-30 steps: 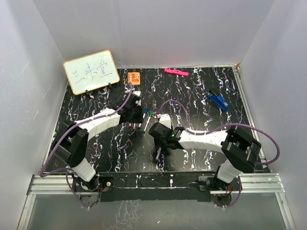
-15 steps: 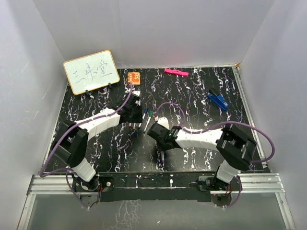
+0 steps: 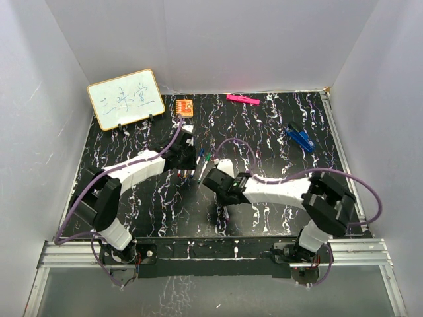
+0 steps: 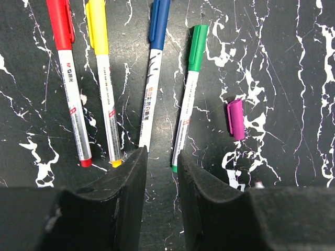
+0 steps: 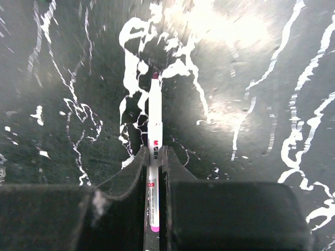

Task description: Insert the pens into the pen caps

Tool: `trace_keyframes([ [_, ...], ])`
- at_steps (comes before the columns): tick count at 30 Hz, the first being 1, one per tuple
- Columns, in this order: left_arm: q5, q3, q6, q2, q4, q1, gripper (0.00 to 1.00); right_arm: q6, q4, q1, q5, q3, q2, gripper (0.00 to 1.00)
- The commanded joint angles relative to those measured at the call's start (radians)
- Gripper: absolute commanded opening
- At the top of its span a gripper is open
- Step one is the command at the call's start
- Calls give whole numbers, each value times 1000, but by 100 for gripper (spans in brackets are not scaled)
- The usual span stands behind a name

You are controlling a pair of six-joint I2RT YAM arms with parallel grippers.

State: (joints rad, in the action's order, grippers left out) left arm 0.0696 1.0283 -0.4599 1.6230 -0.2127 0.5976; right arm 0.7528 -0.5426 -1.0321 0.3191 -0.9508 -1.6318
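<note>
Right gripper clamped on purple pen, tip toward 12 o'clock. Left gripper narrowly parted, holding nothing (four capped pens beyond it); purple cap lies at 2 o'clock on surface.

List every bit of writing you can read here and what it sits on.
"M&G": barrel of the uncapped pen in the right gripper.
"M&G": barrel of the red-capped pen.
Blue handwriting on the whiteboard: starts with "三", the rest unclear.
Finer print on the four capped pens: too small to read.
</note>
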Motion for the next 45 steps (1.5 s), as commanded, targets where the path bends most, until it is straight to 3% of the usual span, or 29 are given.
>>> trace_keyframes([
  [1, -43, -31, 23, -87, 37, -1, 29, 43, 35, 28, 179, 7, 199, 0],
  [7, -177, -112, 34, -148, 188, -2, 28, -61, 235, 88, 323, 93, 454, 0],
  [15, -418, -213, 7, -234, 445, -2, 32, -247, 609, 177, 298, 241, 659, 0],
  [20, -570, -242, -41, -250, 602, -1, 37, -274, 737, 217, 192, 256, 645, 0],
  [26, -628, -283, -101, -245, 770, -2, 42, -268, 805, 223, 88, 245, 591, 0],
  [45, -735, -278, -172, -171, 903, -2, 48, -217, 884, 222, -21, 255, 513, 0],
])
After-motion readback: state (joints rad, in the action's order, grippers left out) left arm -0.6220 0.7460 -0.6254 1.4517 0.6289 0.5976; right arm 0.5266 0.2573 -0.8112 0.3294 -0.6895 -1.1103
